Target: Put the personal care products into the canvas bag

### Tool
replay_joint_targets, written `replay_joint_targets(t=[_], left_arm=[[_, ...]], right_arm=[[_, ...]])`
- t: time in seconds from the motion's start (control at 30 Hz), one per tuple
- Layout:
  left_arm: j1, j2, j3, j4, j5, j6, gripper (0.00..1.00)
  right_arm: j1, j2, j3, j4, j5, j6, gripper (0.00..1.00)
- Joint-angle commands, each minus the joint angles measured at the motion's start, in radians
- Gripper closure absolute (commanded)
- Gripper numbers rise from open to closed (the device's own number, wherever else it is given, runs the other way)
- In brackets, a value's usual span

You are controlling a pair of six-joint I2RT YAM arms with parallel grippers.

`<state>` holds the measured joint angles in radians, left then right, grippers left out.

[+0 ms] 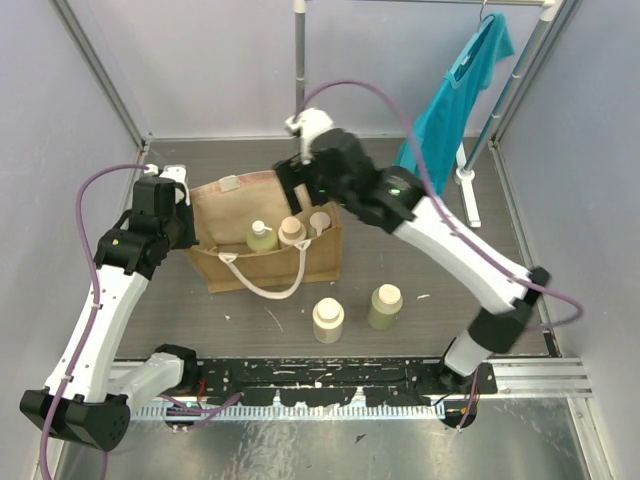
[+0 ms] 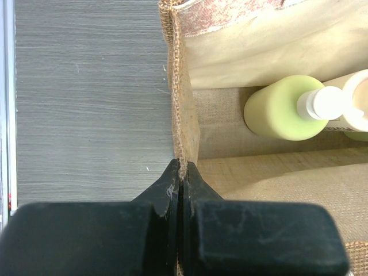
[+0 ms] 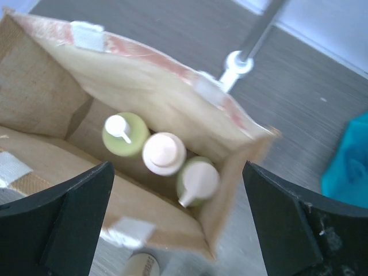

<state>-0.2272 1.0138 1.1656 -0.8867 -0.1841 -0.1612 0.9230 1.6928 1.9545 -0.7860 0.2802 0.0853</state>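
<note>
Left hand (image 2: 181, 172) is clamped shut on the left-end rim of the canvas bag (image 1: 322, 262), with the burlap edge pinched between both fingers and the jaws meeting on the fabric. Right hand (image 3: 177, 172) hangs above the bag mouth with jaws spread wide and nothing in them, clear of the rim. The bag stands upright on the table (image 1: 250, 320), left of centre and nearer the far edge than the near one, mouth open. Three products are inside, in a row along the right half of the bag: a green pump bottle (image 3: 125, 135), a cream-capped bottle (image 3: 164, 153) touching it, and a second green pump bottle (image 3: 197, 178) at the right end. All three are upright or close to it. One white rope handle (image 1: 268, 290) droops over the bag's near wall onto the table. Two products are outside the bag, both upright between it and the near edge: a cream bottle (image 1: 328, 320) about mid-table and a green bottle (image 1: 384, 306) just to its right, near each other but apart. A teal shirt (image 1: 460, 90) hangs at the far right corner, well away from the bag.
</note>
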Motion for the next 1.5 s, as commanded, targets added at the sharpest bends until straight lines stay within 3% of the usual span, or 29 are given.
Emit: replay_joint_targets(t=[0.0, 0.13, 0.53, 0.83, 1.47], left_arm=[[0.003, -0.015, 0.014, 0.031, -0.006, 0.02, 0.94], [0.003, -0.012, 0.007, 0.036, 0.0, 0.02, 0.94], [0.002, 0.003, 0.024, 0.045, 0.02, 0.017, 0.94], [0.003, 0.015, 0.033, 0.04, 0.028, 0.017, 0.94], [0.003, 0.011, 0.037, 0.026, 0.026, 0.008, 0.94]], right_arm=[[-0.048, -0.18, -0.126, -0.083, 0.133, 0.095, 0.0], [-0.058, -0.268, -0.283, -0.165, 0.162, 0.165, 0.0], [-0.059, -0.464, -0.674, -0.207, 0.098, 0.307, 0.0], [-0.065, -0.524, -0.883, -0.138, 0.013, 0.366, 0.0], [-0.067, -0.548, -1.07, -0.093, -0.078, 0.413, 0.0]])
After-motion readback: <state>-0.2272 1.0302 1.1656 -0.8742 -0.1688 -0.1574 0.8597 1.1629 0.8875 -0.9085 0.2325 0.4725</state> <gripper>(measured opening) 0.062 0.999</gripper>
